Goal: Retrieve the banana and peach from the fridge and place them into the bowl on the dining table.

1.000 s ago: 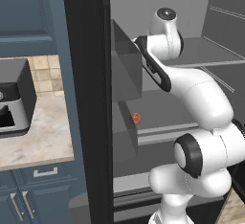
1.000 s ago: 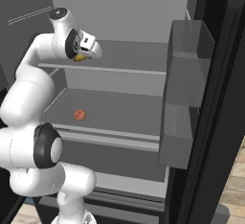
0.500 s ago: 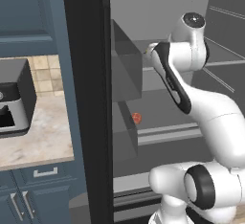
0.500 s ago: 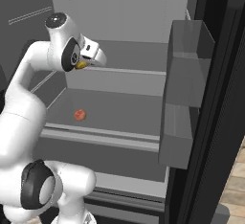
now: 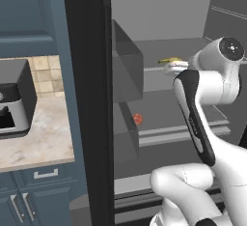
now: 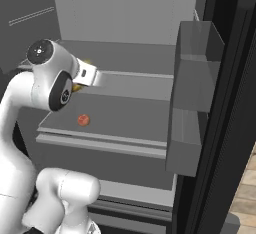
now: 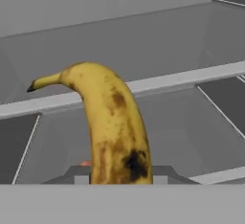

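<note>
The fridge point(image 5: 87, 99) stands open, light grey inside. My gripper point(image 7: 122, 174) is shut on the banana point(image 7: 112, 122), a yellow curved fruit with brown spots whose stem points left and slightly down in the hand view. From the left base, the banana point(image 5: 170, 61) shows at the gripper point(image 5: 173, 65), level with the upper shelf's front edge. The right base view has it point(image 6: 78, 86) peeking out behind the hand. The peach point(image 5: 138, 119), small and orange-red, lies on the lower shelf, also seen as the peach point(image 6: 83, 120) below the hand. The bowl and dining table are out of view.
Door bins point(image 6: 192, 73) hang on the open right door, and a bin point(image 5: 128, 68) juts from the left door point(image 5: 87, 99). A marbled counter point(image 5: 43, 138) with a dark appliance point(image 5: 14, 102) lies left of the fridge, over blue-grey cabinets.
The arm has swung its upper joints to the right in the left base view. The hand, still holding the banana, has sunk a little in front of the upper shelf. The peach has not moved.
</note>
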### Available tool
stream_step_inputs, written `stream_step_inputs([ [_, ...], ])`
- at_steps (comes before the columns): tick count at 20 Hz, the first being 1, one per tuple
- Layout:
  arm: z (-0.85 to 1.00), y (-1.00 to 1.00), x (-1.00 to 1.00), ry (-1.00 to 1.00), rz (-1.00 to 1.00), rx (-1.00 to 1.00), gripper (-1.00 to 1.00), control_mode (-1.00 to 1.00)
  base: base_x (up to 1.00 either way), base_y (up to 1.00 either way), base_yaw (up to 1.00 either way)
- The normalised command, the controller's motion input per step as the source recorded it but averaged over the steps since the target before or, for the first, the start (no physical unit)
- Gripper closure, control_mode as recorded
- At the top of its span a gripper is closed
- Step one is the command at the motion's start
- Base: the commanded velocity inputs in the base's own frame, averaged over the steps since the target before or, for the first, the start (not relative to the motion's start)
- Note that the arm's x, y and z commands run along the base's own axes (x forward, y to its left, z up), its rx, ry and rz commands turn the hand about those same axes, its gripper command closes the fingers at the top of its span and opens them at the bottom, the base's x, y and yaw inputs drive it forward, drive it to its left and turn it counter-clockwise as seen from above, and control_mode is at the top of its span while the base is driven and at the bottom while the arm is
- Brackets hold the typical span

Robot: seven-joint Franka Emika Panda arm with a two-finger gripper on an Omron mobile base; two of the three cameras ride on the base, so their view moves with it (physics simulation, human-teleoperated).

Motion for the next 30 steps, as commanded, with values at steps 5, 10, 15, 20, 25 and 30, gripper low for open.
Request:
stream_step_inputs([
  [5, 0.03, 0.0, -0.99, -0.05, 0.06, 0.0, 1.0, -1.0, 0.0, 0.0, 0.0],
  [10, 0.07, -0.01, -0.92, -0.11, 0.1, 0.0, 1.0, -1.0, 0.0, 0.0, 0.0],
  [15, 0.02, 0.0, -0.32, -0.05, 0.03, 0.0, 1.0, 1.0, -0.47, 0.0, 0.01],
  [20, 0.0, 0.0, 0.0, 0.0, 0.0, 0.0, 1.0, 1.0, -0.99, 0.0, 0.0],
  [25, 0.0, 0.0, 0.0, 0.0, 0.0, 0.0, 1.0, 1.0, -0.91, 0.0, 0.13],
  [30, 0.0, 0.0, 0.0, 0.0, 0.0, 0.0, 1.0, 1.0, -0.7, 0.03, 0.36],
])
